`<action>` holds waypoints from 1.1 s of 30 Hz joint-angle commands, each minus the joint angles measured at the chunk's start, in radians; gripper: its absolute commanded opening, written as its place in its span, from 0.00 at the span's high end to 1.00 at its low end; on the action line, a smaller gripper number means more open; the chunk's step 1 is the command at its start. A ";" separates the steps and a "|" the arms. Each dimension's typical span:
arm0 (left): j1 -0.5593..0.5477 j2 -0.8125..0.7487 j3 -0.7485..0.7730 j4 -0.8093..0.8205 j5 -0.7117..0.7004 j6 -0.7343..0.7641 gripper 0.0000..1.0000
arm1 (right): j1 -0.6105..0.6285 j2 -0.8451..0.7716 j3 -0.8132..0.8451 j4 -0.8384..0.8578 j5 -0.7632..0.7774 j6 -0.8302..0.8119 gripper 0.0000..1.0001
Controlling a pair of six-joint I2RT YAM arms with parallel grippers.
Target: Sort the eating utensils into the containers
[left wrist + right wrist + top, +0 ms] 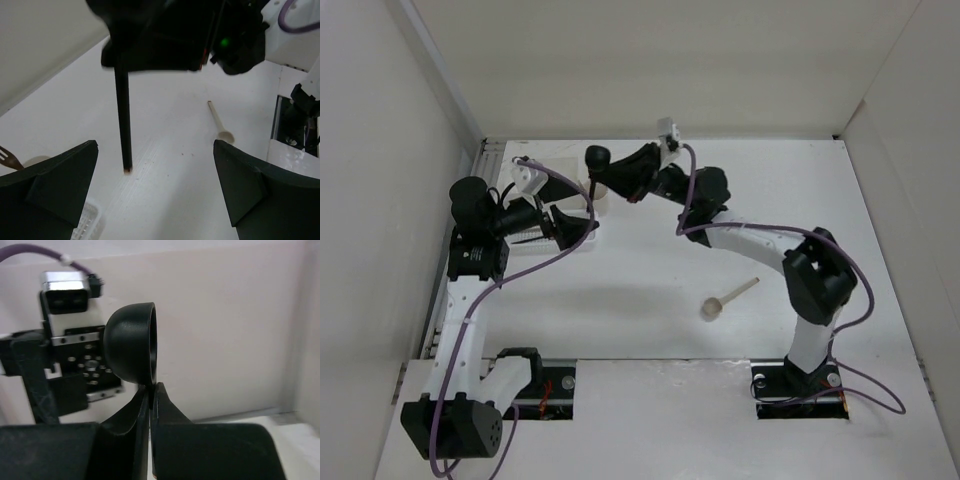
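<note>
Our left jaws gape wide above the worktop (650, 270). We count two spoons: one black spoon (132, 347) pinched in the right jaws, one beige spoon (712, 308) lying loose.

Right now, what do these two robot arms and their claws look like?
The left arm and right arm are white segments linked by bulky black joints, each trailed by a purple cable. The left gripper and right gripper each end in two black wedge-shaped fingers.

A robotics lab test cell: a white table (640, 300) walled by plain white panels (650, 60) on three sides, with a cabled left arm (460, 320) and right arm (815, 285) bolted at its near edge.
</note>
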 commanded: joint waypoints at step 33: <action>-0.016 0.063 0.135 -0.061 -0.528 0.069 1.00 | 0.033 0.173 0.000 0.452 0.157 0.332 0.00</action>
